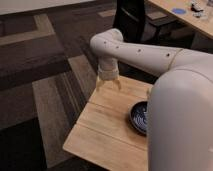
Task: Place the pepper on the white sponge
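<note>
**Pepper out of sight; claw spread over the far edge of the table**

- Pepper: not visible in the camera view, so I cannot tell where it lies. The same goes for the white sponge.
- Robot's smooth white body shell [182,120]: fills the lower right and covers the right part of the table.
- Carpet floor in dark grey and tan bands [40,75]: takes up the left half and the background.
- White jointed arm with small dark dots along it [145,52]: reaches from the body toward the upper left, then bends down at a rounded elbow.
- Light wooden slatted table [105,130]: lower centre, with its near-left corner pointing toward the bottom edge.
- Black office chair [131,17]: behind the arm, at the top.
- Pale wooden desk [172,17]: upper right corner, well apart from the table.
- Round dark-blue patterned bowl [139,117]: on the table's right side, half hidden by the body shell.
- Two-finger gripper with tan fingers [108,87]: hangs pointing down over the table's far edge. The fingers are spread apart with nothing seen between them. I cannot tell whether the tips touch the wood.
</note>
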You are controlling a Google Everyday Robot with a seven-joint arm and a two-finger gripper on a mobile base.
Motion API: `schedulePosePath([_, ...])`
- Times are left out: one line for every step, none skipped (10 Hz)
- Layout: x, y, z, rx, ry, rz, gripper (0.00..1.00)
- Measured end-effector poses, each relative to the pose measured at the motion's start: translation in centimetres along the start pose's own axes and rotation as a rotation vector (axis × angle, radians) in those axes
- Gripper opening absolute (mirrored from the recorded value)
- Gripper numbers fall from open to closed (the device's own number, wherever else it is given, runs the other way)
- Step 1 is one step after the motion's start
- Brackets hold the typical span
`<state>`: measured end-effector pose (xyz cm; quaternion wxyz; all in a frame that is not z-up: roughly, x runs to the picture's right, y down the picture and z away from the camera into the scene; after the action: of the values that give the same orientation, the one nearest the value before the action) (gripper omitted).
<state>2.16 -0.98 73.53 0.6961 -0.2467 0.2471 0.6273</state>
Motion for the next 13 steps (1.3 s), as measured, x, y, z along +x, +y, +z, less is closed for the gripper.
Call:
schedulePosePath([0.0,-0.1,0.0,0.001,0.0,0.002,0.65])
schedulePosePath([0.0,-0.1,0.0,0.001,0.0,0.002,0.65])
schedulePosePath([0.0,0.0,0.0,0.001,0.0,0.0,0.65])
schedulePosePath([0.0,-0.1,0.0,0.001,0.0,0.001,0.65])
schedulePosePath([0.0,-0.1,0.0,0.001,0.0,0.002,0.65])
schedulePosePath([-0.4,-1.3,-0.2,0.008,-0.006,0.022,0.65])
schedulePosePath([-0.8,-2.8,-0.3,0.016,-0.01,0.038,0.65])
schedulePosePath([-1.8,-5.5,-0.1,0.012,-0.006,0.058,0.65])
schedulePosePath([-2.4,-6.8,0.1,0.005,-0.006,0.062,0.65])
schedulePosePath([-2.8,-8.5,0.5,0.004,0.001,0.06,0.65])
schedulePosePath([-3.0,-9.3,0.6,0.006,0.005,0.056,0.65])
schedulePosePath([-2.9,-10.7,0.8,0.019,0.014,0.053,0.65])
schedulePosePath([-2.9,-10.5,0.8,0.018,0.014,0.05,0.65])
